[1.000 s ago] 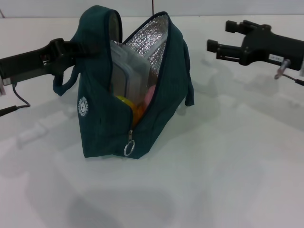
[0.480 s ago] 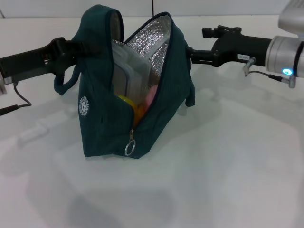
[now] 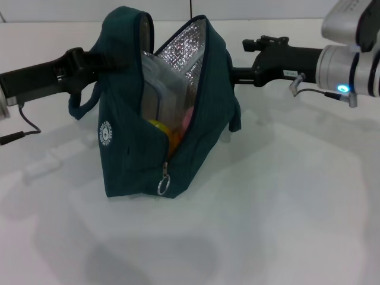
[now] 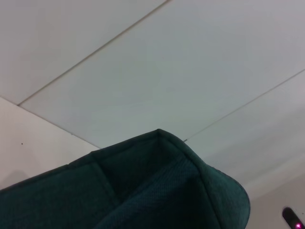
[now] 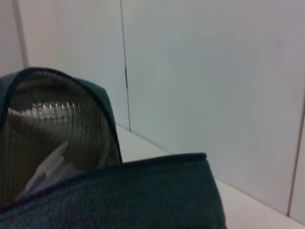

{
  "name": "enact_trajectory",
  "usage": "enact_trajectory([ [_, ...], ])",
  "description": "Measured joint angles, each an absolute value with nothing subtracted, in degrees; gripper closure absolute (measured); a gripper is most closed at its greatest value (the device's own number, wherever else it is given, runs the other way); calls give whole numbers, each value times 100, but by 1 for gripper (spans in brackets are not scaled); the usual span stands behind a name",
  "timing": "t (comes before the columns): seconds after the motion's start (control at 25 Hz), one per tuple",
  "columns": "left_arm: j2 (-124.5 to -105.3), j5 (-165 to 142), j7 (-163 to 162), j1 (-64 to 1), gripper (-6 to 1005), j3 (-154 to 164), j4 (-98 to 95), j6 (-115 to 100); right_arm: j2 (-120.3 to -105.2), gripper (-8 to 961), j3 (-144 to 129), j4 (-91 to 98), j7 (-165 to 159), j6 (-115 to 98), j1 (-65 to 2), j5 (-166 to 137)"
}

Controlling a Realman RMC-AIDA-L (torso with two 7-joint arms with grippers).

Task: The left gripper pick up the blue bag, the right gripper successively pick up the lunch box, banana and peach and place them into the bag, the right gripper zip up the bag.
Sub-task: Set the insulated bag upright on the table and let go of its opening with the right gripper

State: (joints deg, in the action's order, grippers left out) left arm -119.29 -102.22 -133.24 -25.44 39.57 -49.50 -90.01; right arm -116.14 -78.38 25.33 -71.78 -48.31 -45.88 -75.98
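Note:
The dark blue bag [image 3: 127, 160] stands open on the white table, silver lining [image 3: 190, 44] showing. Inside it are the clear lunch box [image 3: 157, 89], the yellow banana [image 3: 159, 127] and the pink peach [image 3: 186, 119]. The zip pull ring [image 3: 162, 185] hangs at the bottom front of the opening. My left gripper [image 3: 95, 61] is shut on the bag's left top edge; the left wrist view shows bag fabric [image 4: 143, 191] below and mostly white wall behind. My right gripper [image 3: 239, 58] is open beside the bag's right wall, its lower finger touching it. The right wrist view shows the bag's rim [image 5: 119, 195] and the box [image 5: 47, 167].
The white table [image 3: 285, 208] spreads in front and to the right of the bag. A black cable [image 3: 24, 127] hangs under my left arm. A white panelled wall stands behind.
My right gripper has swung left from the far right up to the bag's right wall. The left gripper and the bag have stayed in place.

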Motion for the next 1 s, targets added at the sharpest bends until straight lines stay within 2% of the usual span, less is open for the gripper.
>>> enact_trajectory([
  [0.2, -11937, -10204, -13324, -2542, 962, 3934, -4948, -8996, -11621, 174, -8156, 2553, -7163, -4590, -4681, -7565],
  [0.64, -11904, -10170, -13295, -2525, 963, 3932, -4803, -9000, -11618, 623, -8192, 2735, -7078, -4531, -4701, -7554],
  [1.0, -11900, -10162, -13282, -2524, 963, 3929, -4803, -9001, -11619, 817, -8191, 2821, -7014, -4573, -4658, -7530],
])
